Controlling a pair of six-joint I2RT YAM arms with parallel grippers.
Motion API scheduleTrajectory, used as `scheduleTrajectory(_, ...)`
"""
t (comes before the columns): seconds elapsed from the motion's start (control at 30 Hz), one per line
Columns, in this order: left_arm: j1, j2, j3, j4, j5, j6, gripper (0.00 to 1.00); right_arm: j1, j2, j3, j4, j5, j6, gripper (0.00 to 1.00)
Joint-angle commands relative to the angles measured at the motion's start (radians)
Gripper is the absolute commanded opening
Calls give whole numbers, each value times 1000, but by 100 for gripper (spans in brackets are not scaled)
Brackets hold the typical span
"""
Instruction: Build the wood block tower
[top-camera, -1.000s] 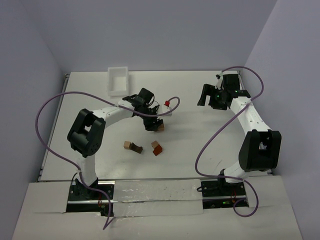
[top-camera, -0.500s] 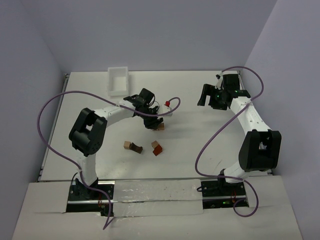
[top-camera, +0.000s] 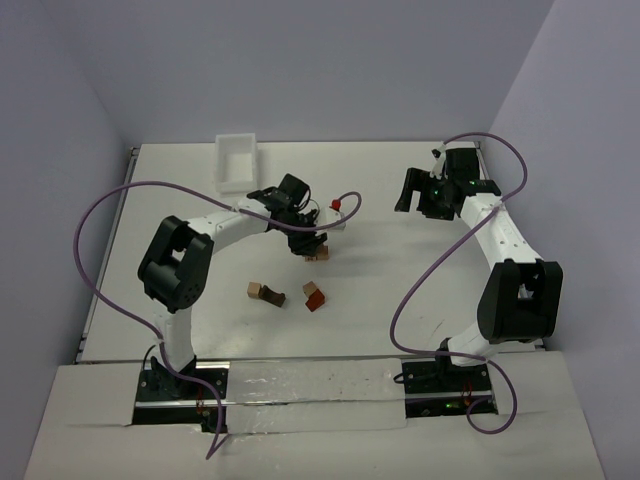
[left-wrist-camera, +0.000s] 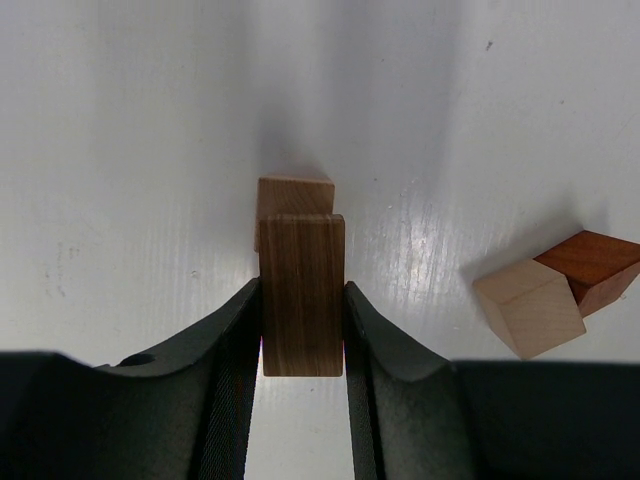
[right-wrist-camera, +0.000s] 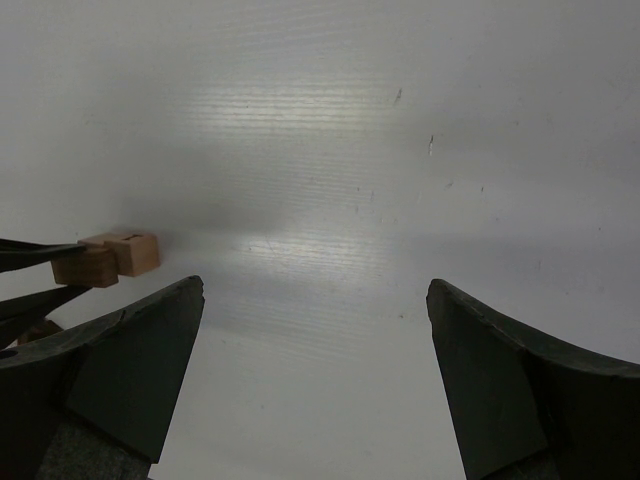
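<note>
White bin (top-camera: 236, 160) far left on tabletop (top-camera: 400, 290). Left pincer (left-wrist-camera: 302, 310) clenched on brown block (left-wrist-camera: 302, 260), against tan block (left-wrist-camera: 296, 193); tan cube (left-wrist-camera: 528, 308) touching red block (left-wrist-camera: 597, 270) nearby. Right pincer (right-wrist-camera: 315, 290) released.

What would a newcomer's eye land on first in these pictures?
The left gripper, in the middle of the scene, is shut on a brown block right by a lighter block; whether they touch is unclear. Beside it lie a tan block and a reddish-brown block, touching. The right gripper hangs open at the far right, away from the blocks.
</note>
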Motion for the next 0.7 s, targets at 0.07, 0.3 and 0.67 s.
scheduleTrajectory(0.07,-5,-37,72,-14,38,8,32,-9,-5,1,35,-8,11,100)
scheduleTrajectory(0.3,-9,-22,72,-14,45,8,34,-9,-4,-1,36,-5,9,100)
scheduleTrajectory(0.67,-13,3,74,-20,52,16,39,-9,-3,-3,38,-4,10,100)
